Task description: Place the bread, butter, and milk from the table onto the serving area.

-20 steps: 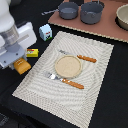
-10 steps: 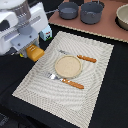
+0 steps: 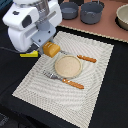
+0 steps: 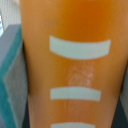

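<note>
- The end effector (image 3: 48, 46) is clamped on the bread (image 3: 50, 48) above the striped placemat (image 3: 95, 80), just beside the tan plate (image 3: 67, 65).
- The wrist view is filled by the loaf (orange, pale score marks).
- The butter (image 3: 28, 53) peeks out on the black counter (image 3: 117, 100) beneath the arm.

Layout on the table (image 3: 115, 95)

Serving area (image 3: 100, 65) on table, bearing plate (image 3: 67, 65) with fork (image 3: 52, 76) and knife (image 3: 86, 58) alongside; bread (image 3: 50, 48) toward exterior view's left of plate; butter (image 3: 29, 53) further left; pots (image 3: 82, 10) behind.
</note>
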Controlling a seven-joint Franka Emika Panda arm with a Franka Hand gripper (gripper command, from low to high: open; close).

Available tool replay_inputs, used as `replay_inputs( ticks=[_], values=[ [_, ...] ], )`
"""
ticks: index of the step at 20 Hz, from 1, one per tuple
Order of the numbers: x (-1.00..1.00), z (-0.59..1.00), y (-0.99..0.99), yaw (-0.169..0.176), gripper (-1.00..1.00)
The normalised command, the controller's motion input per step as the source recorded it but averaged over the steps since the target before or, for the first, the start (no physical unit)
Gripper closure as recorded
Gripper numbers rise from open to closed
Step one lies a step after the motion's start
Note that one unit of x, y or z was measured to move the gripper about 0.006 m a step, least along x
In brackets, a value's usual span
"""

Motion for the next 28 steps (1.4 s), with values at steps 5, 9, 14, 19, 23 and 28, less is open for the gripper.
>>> replay_inputs(
  ticks=[5,9,14,19,23,28],
  values=[
    [0.99,0.04,0.15,-0.009,1.0],
    [0.97,0.0,0.15,-0.007,1.0],
    [0.94,0.0,0.13,-0.018,1.0],
    [0.8,0.0,0.09,-0.066,1.0],
    [0.66,0.0,0.11,-0.057,1.0],
    [0.47,-0.01,0.17,-0.015,1.0]
  ],
)
